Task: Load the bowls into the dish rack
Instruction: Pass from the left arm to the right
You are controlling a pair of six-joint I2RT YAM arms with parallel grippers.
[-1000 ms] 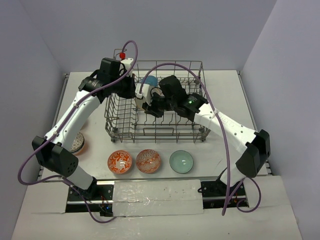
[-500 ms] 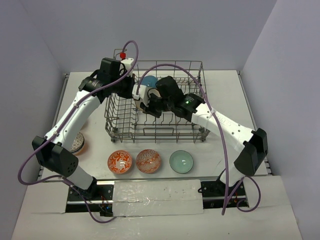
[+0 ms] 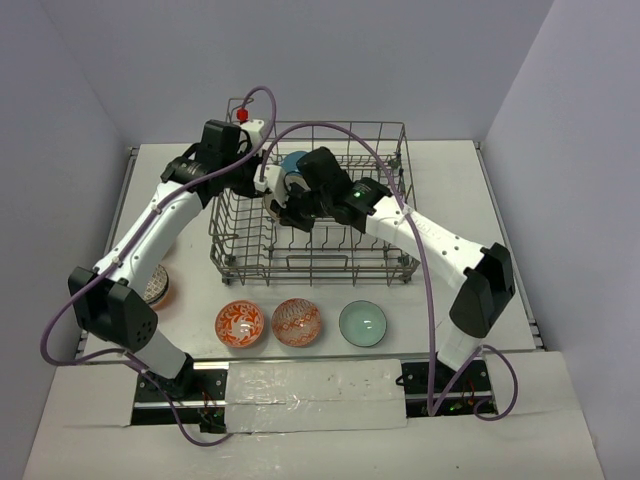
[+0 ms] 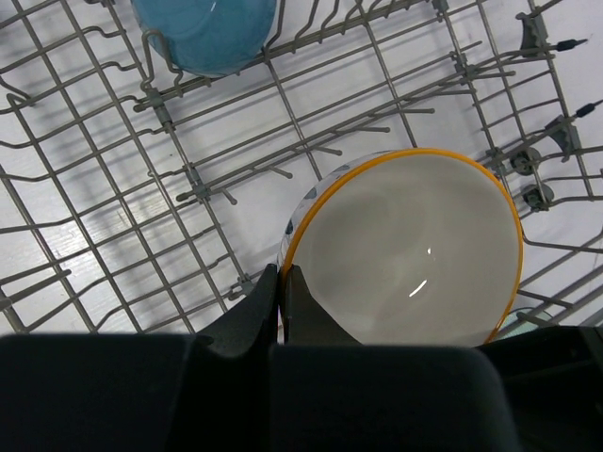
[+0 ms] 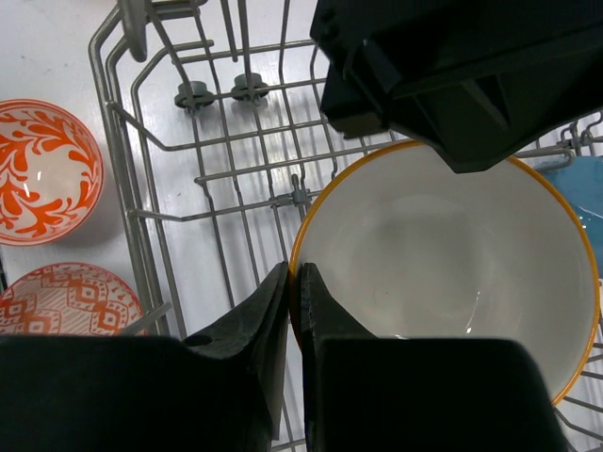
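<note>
Both my pincers grip one bowl (image 4: 415,254) inside the rack (image 3: 330,262), in its left rear part. My left pincer (image 4: 283,282) is closed tight on the rim, one finger inside the bowl and one outside. My right pincer (image 5: 294,282) is nipped onto the rim the same way at another spot, its fingers parted only by the thickness of the wall. The bowl's mouth faces both wrist cameras, above the rack's floor wires and tines. I cannot tell whether its underside touches them. It is glossy white inside with a thin orange rim, and a blue-and-white pattern shows on a sliver of the outer wall. A teal bowl (image 4: 207,33) stands among the tines just beyond it. Outside the rack, along the near edge of the bench (image 3: 480,200), sit an orange bowl (image 3: 240,323) with leafy scrolls, a second orange bowl (image 3: 297,322) with diamond bands, and a green bowl (image 3: 363,323), all apart.
</note>
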